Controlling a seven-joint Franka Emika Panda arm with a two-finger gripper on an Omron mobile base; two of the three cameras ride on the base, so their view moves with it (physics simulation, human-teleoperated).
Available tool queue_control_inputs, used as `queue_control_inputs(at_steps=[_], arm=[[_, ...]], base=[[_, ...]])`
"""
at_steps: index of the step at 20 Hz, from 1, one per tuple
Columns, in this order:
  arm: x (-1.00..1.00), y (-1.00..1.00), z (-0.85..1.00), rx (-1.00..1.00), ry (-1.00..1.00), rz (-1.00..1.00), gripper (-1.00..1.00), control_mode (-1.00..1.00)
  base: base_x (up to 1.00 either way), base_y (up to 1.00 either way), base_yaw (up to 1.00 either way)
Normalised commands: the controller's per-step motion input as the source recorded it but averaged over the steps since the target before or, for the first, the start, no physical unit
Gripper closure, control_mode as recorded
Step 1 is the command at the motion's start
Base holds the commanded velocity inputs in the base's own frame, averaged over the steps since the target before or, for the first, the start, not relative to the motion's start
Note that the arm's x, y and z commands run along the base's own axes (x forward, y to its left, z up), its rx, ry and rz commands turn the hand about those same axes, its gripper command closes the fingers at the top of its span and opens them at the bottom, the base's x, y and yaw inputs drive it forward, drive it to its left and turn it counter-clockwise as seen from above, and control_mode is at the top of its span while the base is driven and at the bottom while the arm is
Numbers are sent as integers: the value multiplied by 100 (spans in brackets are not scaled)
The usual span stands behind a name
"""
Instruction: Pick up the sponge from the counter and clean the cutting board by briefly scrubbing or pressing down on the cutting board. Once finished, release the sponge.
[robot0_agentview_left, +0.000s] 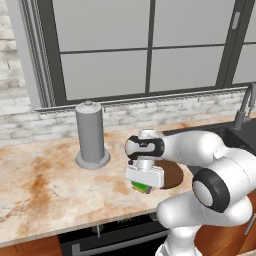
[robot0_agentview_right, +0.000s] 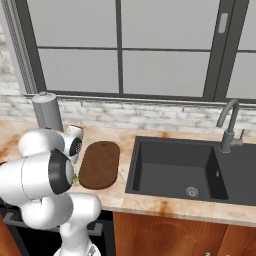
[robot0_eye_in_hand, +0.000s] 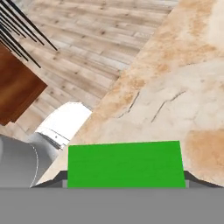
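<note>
Kitchen: sink (robot0_agentview_right: 175, 170), probably stone counter (robot0_agentview_left: 45, 190)

Green sponge (robot0_eye_in_hand: 124, 164) clamped between the claw (robot0_eye_in_hand: 125, 180) fingertips above the marbled counter (robot0_eye_in_hand: 175, 100).

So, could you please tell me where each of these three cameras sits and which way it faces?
Left base view: behind the arm's left, looking forward and down at the counter; arm, tool over the sponge.
Right base view: behind the arm's right, facing the cutting board and sink; arm at lower left.
Hand view: on the hand, looking down along the tool; sponge between the tips.
The base views share the grey canister.
</note>
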Motion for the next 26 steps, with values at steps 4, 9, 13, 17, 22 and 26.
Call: queue_control_inputs(at_steps=[4,9,13,17,22,26], arm=[[9,78,0,-1,9,0,100,-100],[41,51,-2,0,0,0,100,-100],[28,42,-18,0,0,0,-100,-100],[5,16,-7,0,0,0,-100,-100],[-18,-2,16,0,-1,1,-100,-100],[-38,-12,55,0,-13,3,-100,-100]], base=[[0,0,0],[0,0,0],[0,0,0],[0,0,0],[0,0,0],[0,0,0]])
